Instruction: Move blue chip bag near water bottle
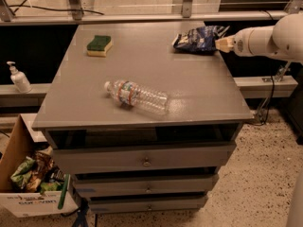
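Gripper (221, 44) sits at far right edge of the table (199, 86), against the blue chip bag (196, 38), cannot tell if clenched; sponge (99, 45) back left, water bottle (137, 96) lying mid-table, cap leftward, bag back right, well apart.

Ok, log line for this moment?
claw: at bag right end | bag: far right corner | bottle: lying centre, apart from bag | sponge: far left

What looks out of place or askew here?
The water bottle lies on its side rather than upright. The blue chip bag sits crumpled at the back, the gripper at its right end.
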Motion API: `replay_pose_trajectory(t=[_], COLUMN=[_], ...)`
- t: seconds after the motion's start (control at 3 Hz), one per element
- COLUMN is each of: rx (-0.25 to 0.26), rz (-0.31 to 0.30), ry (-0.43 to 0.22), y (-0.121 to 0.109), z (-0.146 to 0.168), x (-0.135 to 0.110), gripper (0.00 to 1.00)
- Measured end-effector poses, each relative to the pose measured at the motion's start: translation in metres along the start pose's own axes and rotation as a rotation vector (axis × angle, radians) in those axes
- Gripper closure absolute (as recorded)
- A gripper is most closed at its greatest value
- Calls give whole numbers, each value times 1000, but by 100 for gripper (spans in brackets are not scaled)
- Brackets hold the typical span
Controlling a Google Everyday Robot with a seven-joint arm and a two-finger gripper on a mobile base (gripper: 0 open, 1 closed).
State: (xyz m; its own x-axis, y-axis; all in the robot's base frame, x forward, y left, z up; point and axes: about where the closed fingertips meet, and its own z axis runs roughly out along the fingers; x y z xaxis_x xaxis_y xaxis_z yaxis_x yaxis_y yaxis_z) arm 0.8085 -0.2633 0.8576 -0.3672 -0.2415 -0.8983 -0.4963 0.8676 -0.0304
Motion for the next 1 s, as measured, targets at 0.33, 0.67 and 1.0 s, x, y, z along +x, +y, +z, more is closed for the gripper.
replay_pose_trajectory(t=[0.33, 0.67, 1.0], rx=[-29, -119, -225], rz=[-18, -51, -75], ry=[5, 26, 73], y=[16, 44, 79], z=[-27, -47, -68], x=[-13, -22, -17], gripper=[100, 100, 100])
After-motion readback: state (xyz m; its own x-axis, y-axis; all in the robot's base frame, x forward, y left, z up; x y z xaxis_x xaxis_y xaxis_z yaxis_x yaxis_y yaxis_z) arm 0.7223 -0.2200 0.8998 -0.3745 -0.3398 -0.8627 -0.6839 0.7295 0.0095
